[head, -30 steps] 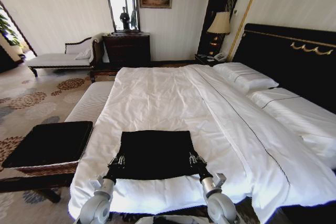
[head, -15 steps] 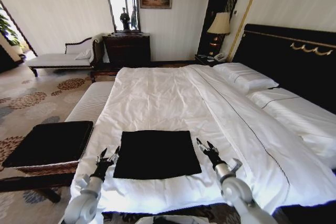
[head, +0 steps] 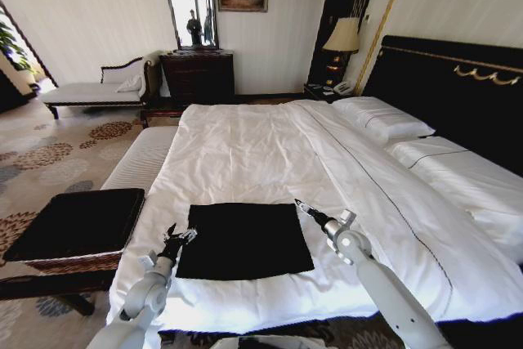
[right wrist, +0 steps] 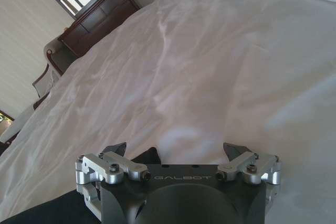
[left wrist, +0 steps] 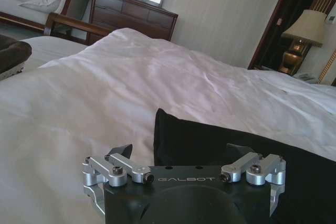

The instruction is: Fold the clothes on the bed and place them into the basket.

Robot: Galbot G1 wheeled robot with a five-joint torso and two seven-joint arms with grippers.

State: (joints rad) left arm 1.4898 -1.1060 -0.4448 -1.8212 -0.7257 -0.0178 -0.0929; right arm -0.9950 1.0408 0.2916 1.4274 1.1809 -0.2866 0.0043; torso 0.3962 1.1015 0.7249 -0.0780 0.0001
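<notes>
**A:** what can't you make out here? The folded black T-shirt (head: 243, 240) shows no lettering, just plain black. In the left wrist view the left gripper (left wrist: 178, 153) body covers the shirt's near edge.

**B:** yeah, and the basket (head: 78, 226) sits just inside the left edge of the head view, and only its black top and a strip of wicker show. The bed (head: 270, 153) is cut off at the right. Right gripper (right wrist: 177, 149) fingertips barely peek over its body.
</notes>
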